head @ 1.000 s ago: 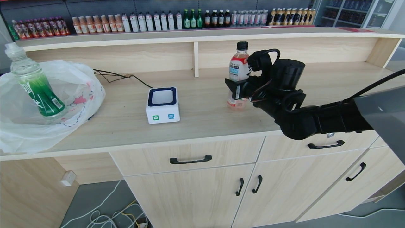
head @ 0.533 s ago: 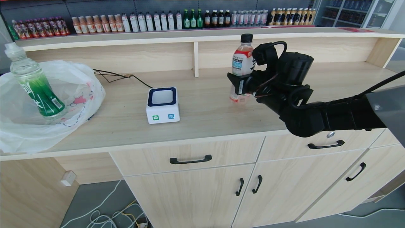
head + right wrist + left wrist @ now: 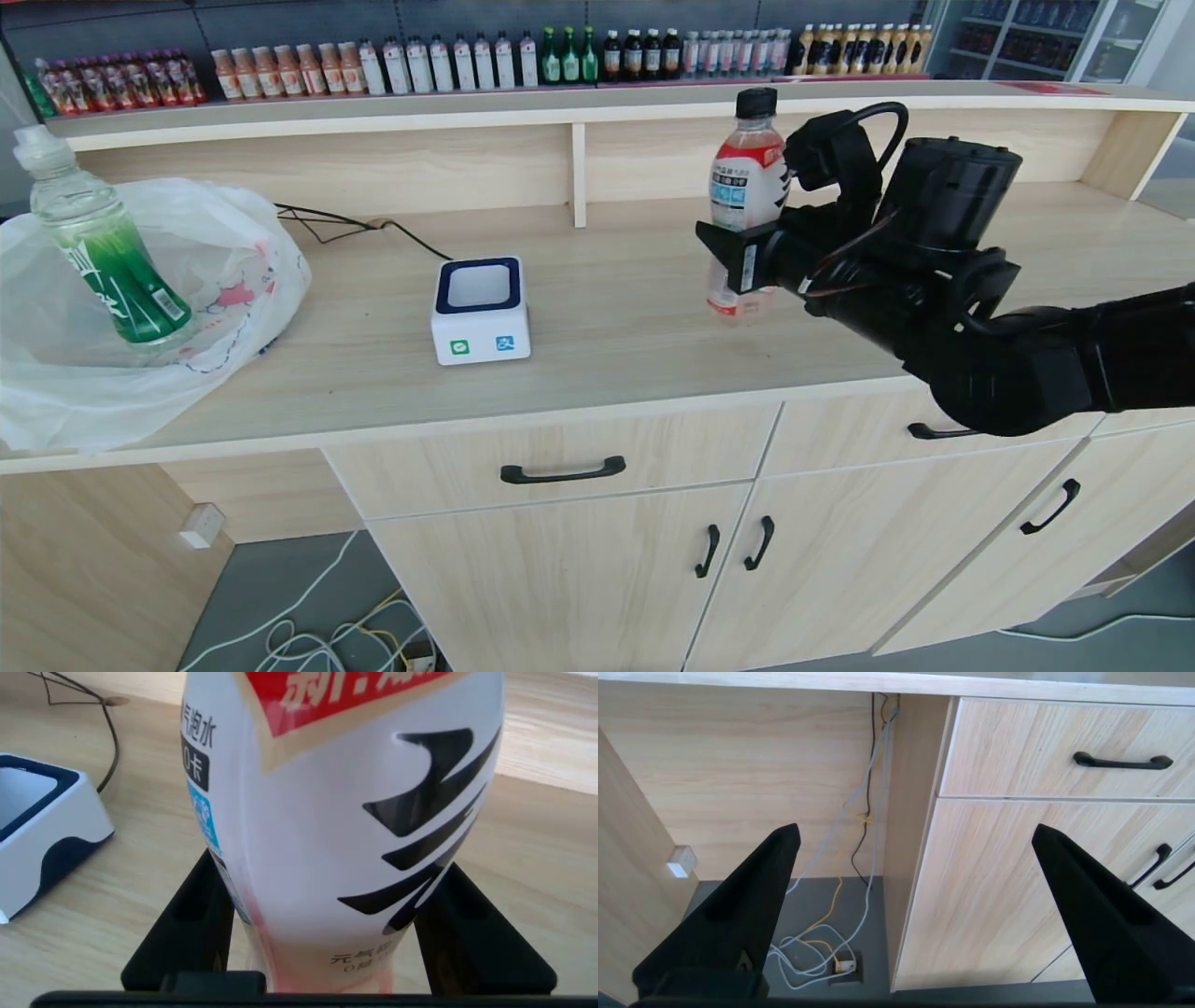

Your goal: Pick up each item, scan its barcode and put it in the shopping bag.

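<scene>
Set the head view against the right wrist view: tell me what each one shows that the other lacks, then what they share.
Head view adds: the shopping bag with a green-labelled bottle standing in it, the held bottle's black cap, the drinks shelf and the cabinet drawers.
Right wrist view adds: both fingers flanking the bottle's lower body.
Shared: the pink drink bottle upright in the right gripper, the scanner and the wooden counter.

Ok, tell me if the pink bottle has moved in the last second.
Yes. The pink bottle, in the right gripper, has gone up and right, farther from the scanner.
</scene>
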